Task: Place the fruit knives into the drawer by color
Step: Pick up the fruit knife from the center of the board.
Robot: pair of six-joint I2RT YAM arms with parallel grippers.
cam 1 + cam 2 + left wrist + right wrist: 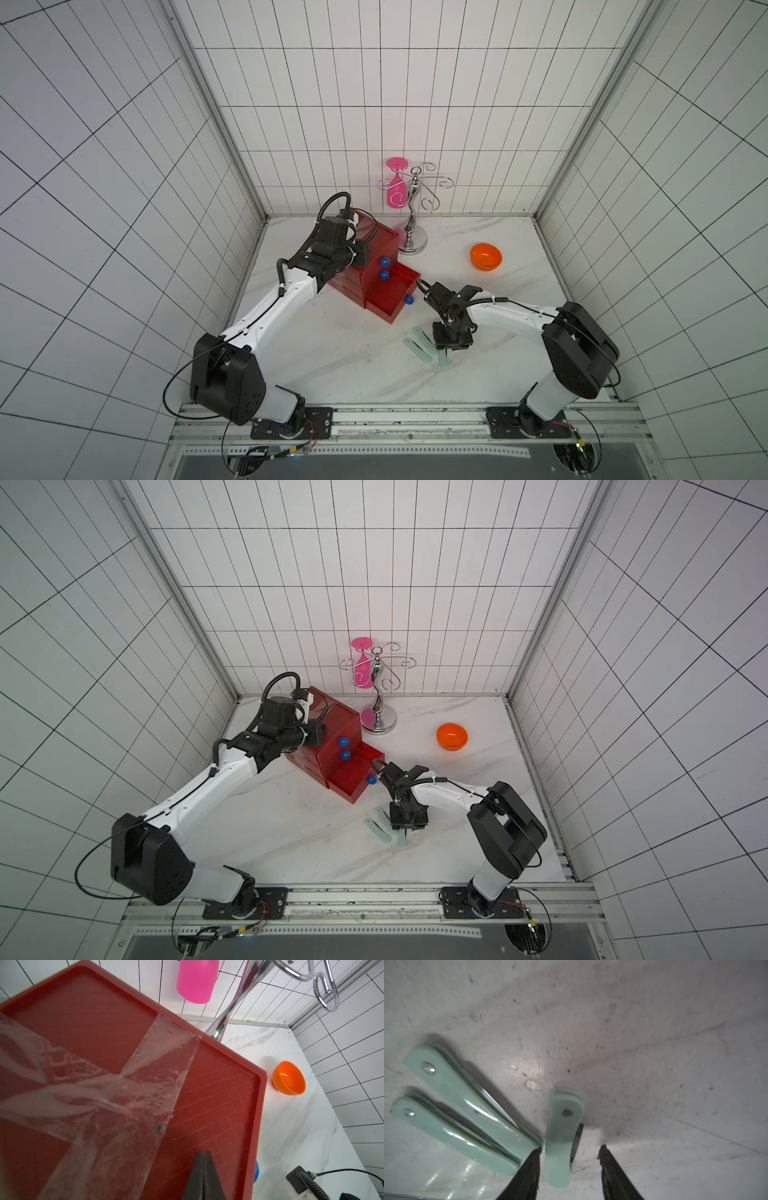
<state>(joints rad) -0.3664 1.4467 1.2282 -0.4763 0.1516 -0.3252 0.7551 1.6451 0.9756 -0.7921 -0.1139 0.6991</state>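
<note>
Count: three green knives in sight, all on the white marbled table (332, 353) in front of the chest of drawers (380, 243). Two lie side by side, touching (471, 1097) (452, 1136). The lone knife (562, 1138) lies just beside their near ends. One chest, three blue knobs (385, 262). One orange bowl (485, 257), one pink glass (395, 193), and one chrome rack (412, 212).

The bottom drawer (390, 295) is pulled out. The two above it are closed.

My right hand (570, 1147) is down at the table with its fingers about half apart, holding nothing. The lone knife lies between them, close to one finger (533, 1159) and clear of the other. That near finger's tip sits right at the ends of the paired knives. I cannot tell whether it touches them.

My left hand (204, 1152) is closed and empty, finger pressed against finger, tips over the chest's top. I cannot tell whether they make contact.

Materials: the knives are glossy mint plastic with rounded ends. Each has one metal rivet and a steel edge showing along the side. The chest is red translucent plastic with a fine grid on its lid, crossed by wrinkled clear tape (116, 1093). The table is scuffed and speckled.
</note>
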